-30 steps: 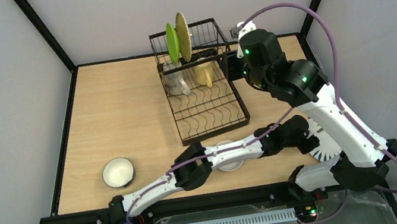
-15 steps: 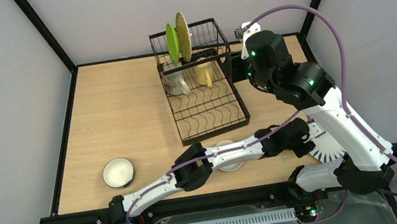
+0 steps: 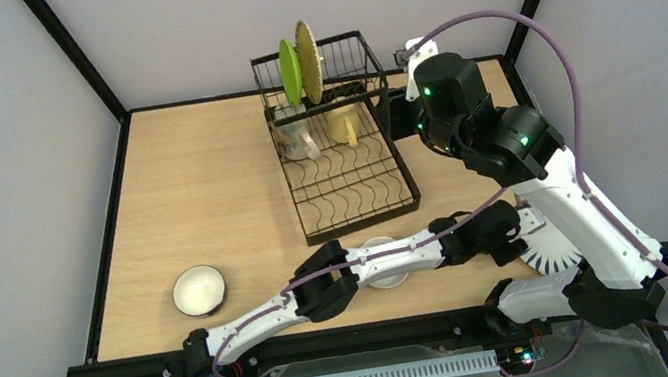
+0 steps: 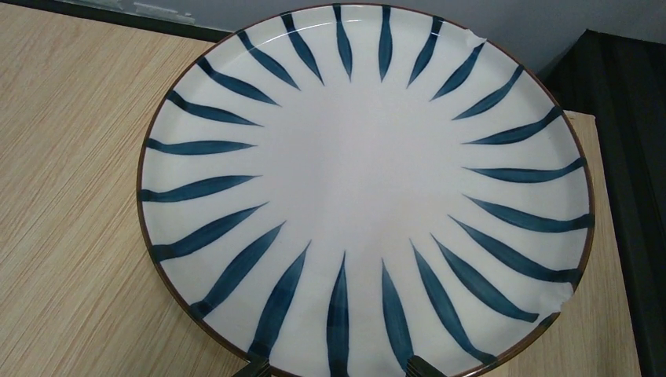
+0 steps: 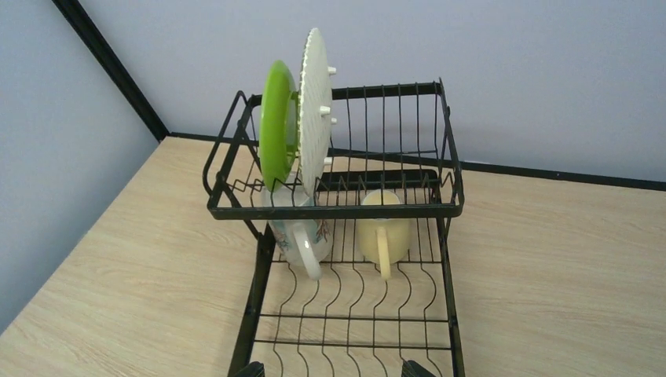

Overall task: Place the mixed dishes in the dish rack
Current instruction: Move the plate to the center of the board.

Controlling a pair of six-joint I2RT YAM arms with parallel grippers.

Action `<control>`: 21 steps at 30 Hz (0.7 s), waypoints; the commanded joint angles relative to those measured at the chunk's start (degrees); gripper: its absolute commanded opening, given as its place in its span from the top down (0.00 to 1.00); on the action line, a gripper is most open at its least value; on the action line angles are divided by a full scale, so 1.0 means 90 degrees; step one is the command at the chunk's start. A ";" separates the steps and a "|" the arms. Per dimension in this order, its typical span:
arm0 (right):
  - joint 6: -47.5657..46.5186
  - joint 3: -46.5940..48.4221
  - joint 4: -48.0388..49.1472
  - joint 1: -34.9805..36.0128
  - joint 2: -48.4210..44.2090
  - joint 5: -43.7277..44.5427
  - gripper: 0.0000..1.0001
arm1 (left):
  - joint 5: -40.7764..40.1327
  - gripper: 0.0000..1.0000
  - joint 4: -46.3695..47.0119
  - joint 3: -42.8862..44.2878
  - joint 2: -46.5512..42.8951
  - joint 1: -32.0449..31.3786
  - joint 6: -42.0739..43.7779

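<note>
The blue-striped white plate (image 4: 365, 181) lies flat on the table at the near right (image 3: 545, 256). My left gripper (image 4: 338, 369) is open, its fingertips at the plate's near rim, one on either side of a stripe. The black dish rack (image 5: 338, 210) holds the green plate (image 5: 278, 133) and the pale textured plate (image 5: 314, 110) upright in its raised tier. A pale yellow mug (image 5: 385, 234) and a clear handled cup (image 5: 300, 236) sit beneath on the lower tray. My right gripper (image 5: 333, 369) hangs open and empty before the rack. One white bowl (image 3: 198, 289) sits near left; another (image 3: 391, 281) is partly hidden under my left arm.
The rack (image 3: 361, 222) stands at the back centre of the wooden table. Black frame posts and grey walls close in the back and sides. The right arm's base and purple cable crowd the near right corner beside the striped plate.
The right arm has drawn slightly back and to the right from the rack. The left gripper has edged a little closer over the striped plate. Both grippers stay open.
</note>
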 commanded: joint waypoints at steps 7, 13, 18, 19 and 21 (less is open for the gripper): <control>-0.0275 -0.0032 0.0206 -0.0013 0.0056 -0.0102 0.00 | -0.0115 0.01 0.0238 0.0429 0.0343 0.0056 0.0015; -0.0360 -0.0099 0.0302 -0.0013 0.0100 -0.0137 0.00 | -0.0152 0.01 0.0132 0.0462 0.0434 0.0051 -0.0012; -0.0480 -0.0052 0.0391 -0.0013 0.0170 -0.0168 0.00 | -0.0155 0.01 -0.0184 0.0388 0.0429 0.0068 0.0017; -0.0494 -0.0052 0.0407 -0.0013 0.0180 -0.0167 0.00 | -0.0162 0.01 -0.0257 0.0355 0.0422 0.0060 0.0018; -0.0541 -0.0068 0.0442 -0.0013 0.0198 -0.0159 0.00 | -0.0316 0.01 -0.0402 0.0345 0.0411 0.0060 0.0020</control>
